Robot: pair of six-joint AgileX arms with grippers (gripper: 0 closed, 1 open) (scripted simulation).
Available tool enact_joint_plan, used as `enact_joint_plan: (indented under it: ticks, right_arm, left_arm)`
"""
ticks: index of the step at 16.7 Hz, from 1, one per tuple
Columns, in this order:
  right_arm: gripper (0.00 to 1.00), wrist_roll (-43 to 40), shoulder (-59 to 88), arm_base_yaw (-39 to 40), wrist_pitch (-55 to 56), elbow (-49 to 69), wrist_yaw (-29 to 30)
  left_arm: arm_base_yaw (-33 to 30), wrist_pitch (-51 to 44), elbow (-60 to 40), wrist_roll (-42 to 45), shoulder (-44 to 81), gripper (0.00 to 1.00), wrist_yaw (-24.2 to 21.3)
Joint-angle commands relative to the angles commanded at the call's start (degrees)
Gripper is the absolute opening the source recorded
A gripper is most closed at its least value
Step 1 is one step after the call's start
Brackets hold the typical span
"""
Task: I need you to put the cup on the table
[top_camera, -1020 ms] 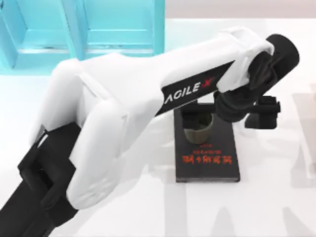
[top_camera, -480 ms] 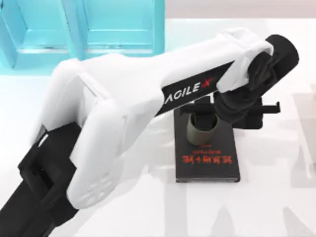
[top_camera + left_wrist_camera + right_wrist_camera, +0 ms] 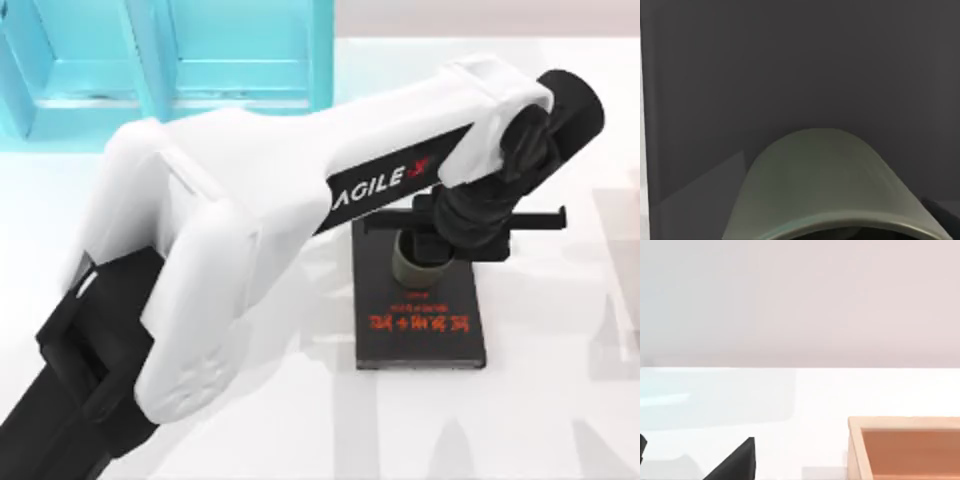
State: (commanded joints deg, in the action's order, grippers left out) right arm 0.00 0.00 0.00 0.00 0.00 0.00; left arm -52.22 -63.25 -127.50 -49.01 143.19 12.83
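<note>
The left tool [image 3: 425, 238] reaches over the black book [image 3: 420, 330] near the middle of the white bench [image 3: 560, 420], and it sits right on top of the green cup [image 3: 420, 268]. The cup is over the top part of the book, and I cannot tell if it touches the book or if the tool's two fingers are pressed on it. The right wrist view shows a wooden box [image 3: 907, 447] on the bench.
</note>
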Motion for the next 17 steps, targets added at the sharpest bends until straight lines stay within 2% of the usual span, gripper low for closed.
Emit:
enact_joint_plan:
  ticks: [7, 13, 17]
  right_arm:
    - [1.0, 0.0, 0.0, 0.0, 0.0, 0.0, 0.0]
    - [1.0, 0.0, 0.0, 0.0, 0.0, 0.0, 0.0]
    - [1.0, 0.0, 0.0, 0.0, 0.0, 0.0, 0.0]
  left_arm:
    - [-0.2, -0.93, -0.95, -0.02, -0.03, 0.0, 0.05]
    - [-0.24, -11.33, -12.83, -0.07, 1.31, 0.0, 0.06]
    - [-0.27, -12.79, -14.31, 0.01, 1.5, 0.0, 0.01]
